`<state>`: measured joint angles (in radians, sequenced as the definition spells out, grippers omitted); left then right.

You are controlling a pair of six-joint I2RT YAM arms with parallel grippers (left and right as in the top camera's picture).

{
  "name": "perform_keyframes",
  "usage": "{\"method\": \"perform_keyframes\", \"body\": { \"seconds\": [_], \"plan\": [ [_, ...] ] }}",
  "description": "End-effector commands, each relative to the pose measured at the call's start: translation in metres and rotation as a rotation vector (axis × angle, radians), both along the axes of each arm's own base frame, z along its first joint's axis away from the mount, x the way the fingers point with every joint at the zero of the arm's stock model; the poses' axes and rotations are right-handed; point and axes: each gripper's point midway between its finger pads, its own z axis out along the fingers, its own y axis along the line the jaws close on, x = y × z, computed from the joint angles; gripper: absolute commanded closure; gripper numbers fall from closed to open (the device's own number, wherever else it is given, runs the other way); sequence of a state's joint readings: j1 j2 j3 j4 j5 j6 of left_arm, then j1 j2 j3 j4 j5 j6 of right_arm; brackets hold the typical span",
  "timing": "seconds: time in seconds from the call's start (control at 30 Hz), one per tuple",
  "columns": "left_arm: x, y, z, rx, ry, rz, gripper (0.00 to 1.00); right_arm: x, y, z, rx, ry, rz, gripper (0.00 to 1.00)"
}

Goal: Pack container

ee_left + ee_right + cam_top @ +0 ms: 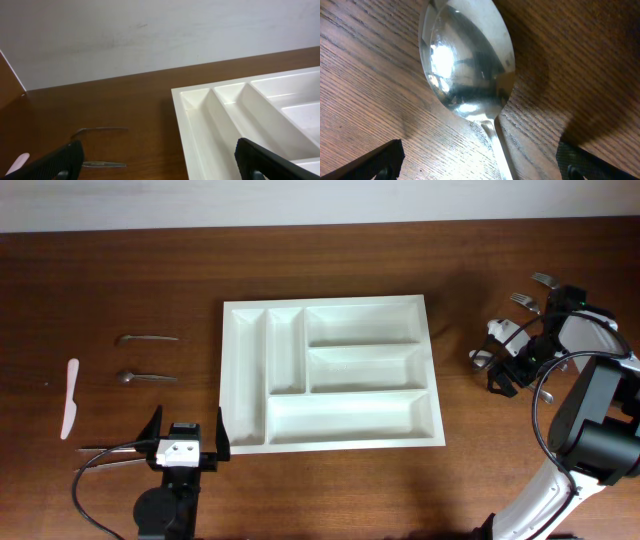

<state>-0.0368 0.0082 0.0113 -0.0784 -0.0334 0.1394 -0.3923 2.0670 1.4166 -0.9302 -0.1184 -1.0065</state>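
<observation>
Overhead view: container (247, 375) flat at the middle of the table (100, 270), long sides parallel to the far and near edges. Two narrow compartments on the side toward the left edge, three wide ones on the side toward the right edge.

Left gripper (188, 416) at the near edge, left of centre, just beside the container's near left corner. Fingers spread wide over bare wood, gripping nothing. From the left wrist camera, both dark fingers (62, 160) low in the bottom corners, far apart, the container's left rim between and beyond them.

Right gripper (495, 370) near the right edge, well apart from the container, fingers likewise parted. Low over a spoon (465, 65) lying on the wood. In the right wrist view, the shiny bowl fills the frame between the two spread fingers (377, 160), with the handle running toward the camera. No touch between fingers and spoon visible.

Two forks (522, 301) just past that gripper, toward the far right corner, partly hidden by the arm.

Toward the left edge, two metal utensils (147, 338) one behind the other, heads toward the left edge, handles toward the container. Both are spoons. Nearer the left edge, a white plastic knife (70, 398) lying lengthwise from far to near. Thin dark strip (105, 447) just left of the left gripper, utensil or cable, cannot tell.
</observation>
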Motion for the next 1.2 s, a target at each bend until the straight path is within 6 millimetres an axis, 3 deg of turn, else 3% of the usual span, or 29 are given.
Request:
{"method": "perform_keyframes", "body": {
  "seconds": [0.0,0.33,1.17],
  "plan": [
    [0.0,0.003,-0.002,0.013,0.004,0.015,0.01,-0.014,0.009,-0.027,0.055,0.075,0.004,0.01],
    [0.0,0.003,-0.002,0.013,0.004,0.016,0.01,-0.015,-0.003,-0.029,-0.015,0.088,0.007,0.01],
    [0.0,0.003,-0.001,0.013,0.003,0.016,0.01,-0.028,0.007,-0.035,0.028,0.119,0.007,0.01]
  ]
}}
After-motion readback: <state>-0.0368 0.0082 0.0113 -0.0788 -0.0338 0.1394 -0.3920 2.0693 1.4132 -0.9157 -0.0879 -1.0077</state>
